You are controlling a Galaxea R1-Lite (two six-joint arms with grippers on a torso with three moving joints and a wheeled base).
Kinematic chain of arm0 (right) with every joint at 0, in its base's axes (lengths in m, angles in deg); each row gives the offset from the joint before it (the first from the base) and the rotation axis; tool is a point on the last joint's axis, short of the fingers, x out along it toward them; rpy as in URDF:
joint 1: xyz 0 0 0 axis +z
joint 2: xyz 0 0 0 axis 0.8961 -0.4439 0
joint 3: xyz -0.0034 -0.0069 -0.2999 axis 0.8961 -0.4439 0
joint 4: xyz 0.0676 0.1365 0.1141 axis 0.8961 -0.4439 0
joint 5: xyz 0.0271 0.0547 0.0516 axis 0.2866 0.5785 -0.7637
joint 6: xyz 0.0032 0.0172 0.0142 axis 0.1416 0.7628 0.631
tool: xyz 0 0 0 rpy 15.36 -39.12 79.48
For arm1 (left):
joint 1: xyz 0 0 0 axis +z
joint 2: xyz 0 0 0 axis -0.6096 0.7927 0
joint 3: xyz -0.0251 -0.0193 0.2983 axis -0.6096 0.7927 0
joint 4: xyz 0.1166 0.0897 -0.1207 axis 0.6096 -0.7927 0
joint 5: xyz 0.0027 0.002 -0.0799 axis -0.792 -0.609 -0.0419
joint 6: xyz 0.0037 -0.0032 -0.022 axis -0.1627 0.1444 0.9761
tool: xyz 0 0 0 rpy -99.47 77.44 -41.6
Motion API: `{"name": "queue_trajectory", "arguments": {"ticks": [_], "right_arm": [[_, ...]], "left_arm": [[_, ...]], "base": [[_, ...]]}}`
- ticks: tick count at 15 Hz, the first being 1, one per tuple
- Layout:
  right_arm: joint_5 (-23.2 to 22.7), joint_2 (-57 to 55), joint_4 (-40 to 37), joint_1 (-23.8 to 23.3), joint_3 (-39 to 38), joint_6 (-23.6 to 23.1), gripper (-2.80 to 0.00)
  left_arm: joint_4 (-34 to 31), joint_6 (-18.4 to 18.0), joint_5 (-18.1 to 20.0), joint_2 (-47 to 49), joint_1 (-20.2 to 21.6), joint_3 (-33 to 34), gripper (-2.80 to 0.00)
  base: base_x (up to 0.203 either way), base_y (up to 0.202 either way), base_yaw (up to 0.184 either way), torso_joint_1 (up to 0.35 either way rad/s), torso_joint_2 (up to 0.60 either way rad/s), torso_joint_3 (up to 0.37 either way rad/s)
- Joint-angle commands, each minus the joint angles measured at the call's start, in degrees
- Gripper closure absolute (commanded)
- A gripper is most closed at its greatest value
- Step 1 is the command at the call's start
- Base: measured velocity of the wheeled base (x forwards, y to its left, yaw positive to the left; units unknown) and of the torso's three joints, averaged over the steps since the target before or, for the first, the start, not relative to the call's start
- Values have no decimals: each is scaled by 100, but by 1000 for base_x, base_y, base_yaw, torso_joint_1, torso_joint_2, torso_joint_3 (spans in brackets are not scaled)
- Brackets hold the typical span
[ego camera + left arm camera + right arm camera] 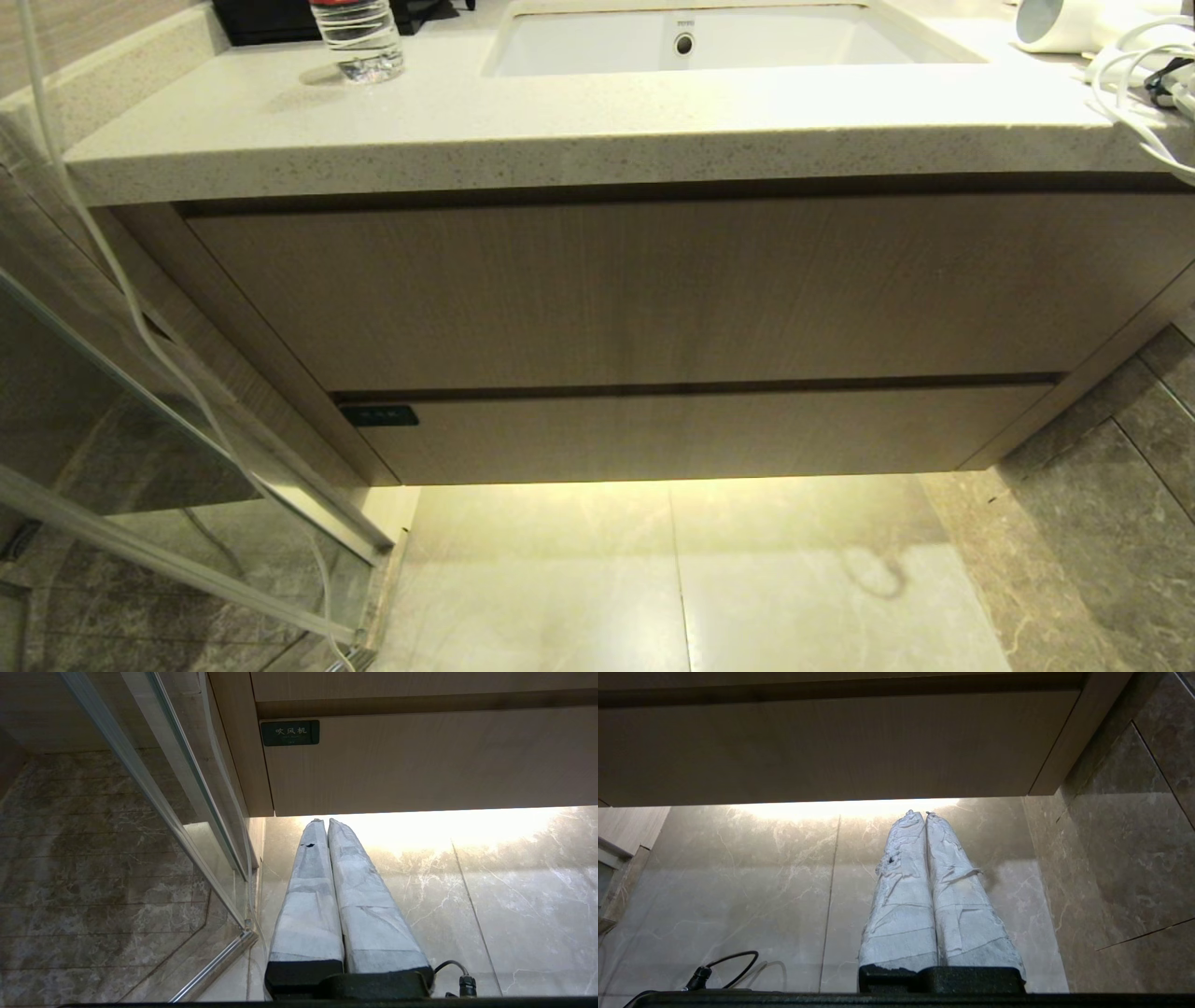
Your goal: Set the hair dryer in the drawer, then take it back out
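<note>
The white hair dryer [1050, 22], its white cord looped beside it, lies at the surface's [560, 121] far right corner. The wood-grain drawer [709, 431] with a black label is closed. Left tool [322, 822] and right tool [919, 814] hang below, fingers together.

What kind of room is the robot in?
Most likely a bathroom: a white sink is set into a stone countertop, a hair dryer lies beside it, and a glass shower door stands nearby.
</note>
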Motion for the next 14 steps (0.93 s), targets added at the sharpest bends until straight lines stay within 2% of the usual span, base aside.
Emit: {"name": "queue_trajectory", "arguments": {"ticks": [1, 14], "right_arm": [[-6, -16, 0, 0, 0, -6, 0], [-5, -16, 0, 0, 0, -6, 0]], "left_arm": [[-1, -4, -1, 0, 0, 0, 0], [-1, -3, -1, 0, 0, 0, 0]], "base": [[0, 0, 0, 0, 0, 0], [0, 0, 0, 0, 0, 0]]}}
